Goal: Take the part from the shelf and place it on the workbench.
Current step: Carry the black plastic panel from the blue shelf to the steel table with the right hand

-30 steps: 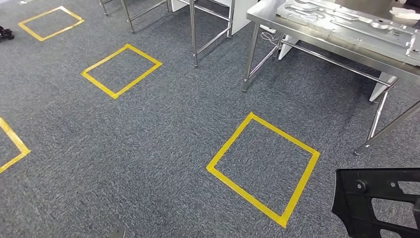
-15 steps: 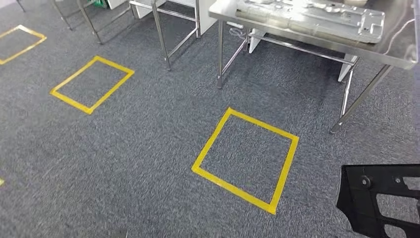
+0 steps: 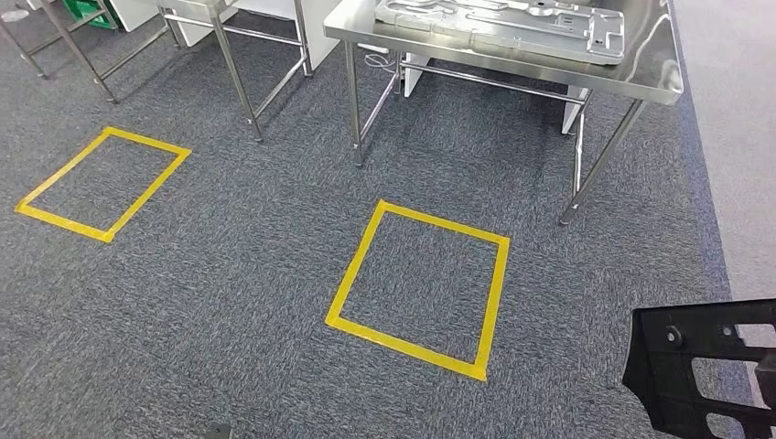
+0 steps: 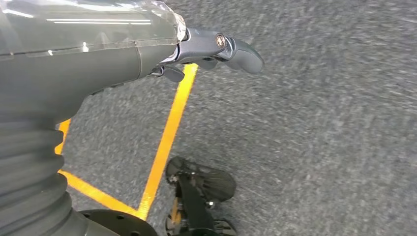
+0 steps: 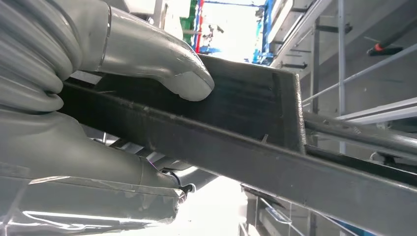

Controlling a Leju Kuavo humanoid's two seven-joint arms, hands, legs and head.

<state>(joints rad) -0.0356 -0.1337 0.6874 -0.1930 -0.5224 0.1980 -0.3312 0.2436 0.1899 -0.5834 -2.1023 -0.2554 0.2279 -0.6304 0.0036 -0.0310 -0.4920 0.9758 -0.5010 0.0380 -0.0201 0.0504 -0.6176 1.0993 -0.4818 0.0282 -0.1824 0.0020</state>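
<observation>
Ahead, grey carpet (image 3: 229,302) runs under a steel workbench (image 3: 654,78).

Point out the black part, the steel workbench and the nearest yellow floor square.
black part (image 3: 686,375), head view: its flat face beside a cutout.
steel workbench (image 3: 652,73), head view: bare top near its right edge.
yellow floor square (image 3: 355,267), head view: its left tape strip.
</observation>
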